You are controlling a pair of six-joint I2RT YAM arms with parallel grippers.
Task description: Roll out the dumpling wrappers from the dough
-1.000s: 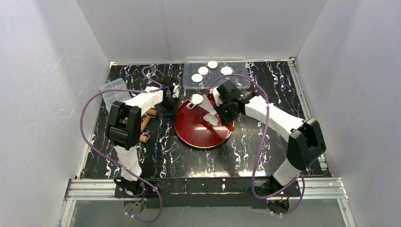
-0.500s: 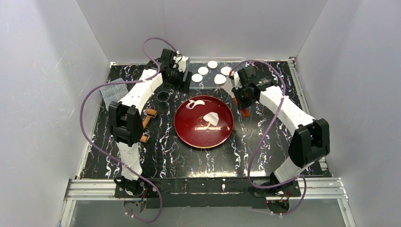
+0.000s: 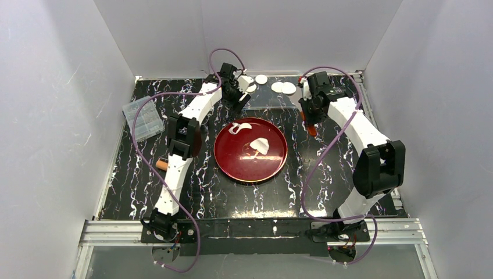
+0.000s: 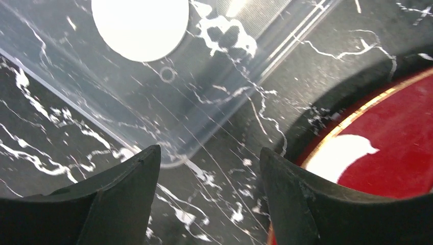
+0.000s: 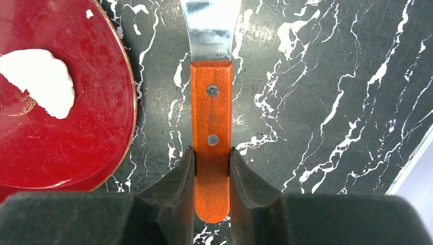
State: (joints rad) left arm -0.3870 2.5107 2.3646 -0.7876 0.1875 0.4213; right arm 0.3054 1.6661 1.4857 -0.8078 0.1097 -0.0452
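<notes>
two pieces of dough [image 3: 260, 145] lie on the red plate [image 3: 244, 170]: a larger ragged patch just right of the plate's middle and a thin curled scrap at its far rim. beyond the plate's far edge a clear tray [image 3: 270, 100] rests on the black marbled table [image 3: 325, 174], and dumpling wrappers [image 3: 278, 86] sit on it as small round white discs. two show in full from above, and another is partly hidden behind the left arm. the left gripper [image 4: 209, 158] hangs over the near corner of that tray, just past the plate's far-left rim. its jaws stand wide apart with nothing between them; its wrist view shows only table and tray in the gap, one wrapper further along the tray and the curled scrap of dough on the plate at the right. the right gripper [image 5: 211, 153] is off the plate's far-right side, its jaws pressed against both sides of the wooden handle of a scraper [image 5: 211, 117], whose metal blade points away from the fingers and reaches over the tray's right end, with a wrapper on its tip. the handle runs beside the plate's rim without touching it. a clear plastic box [image 3: 142, 118] sits well to the left of the plate.
</notes>
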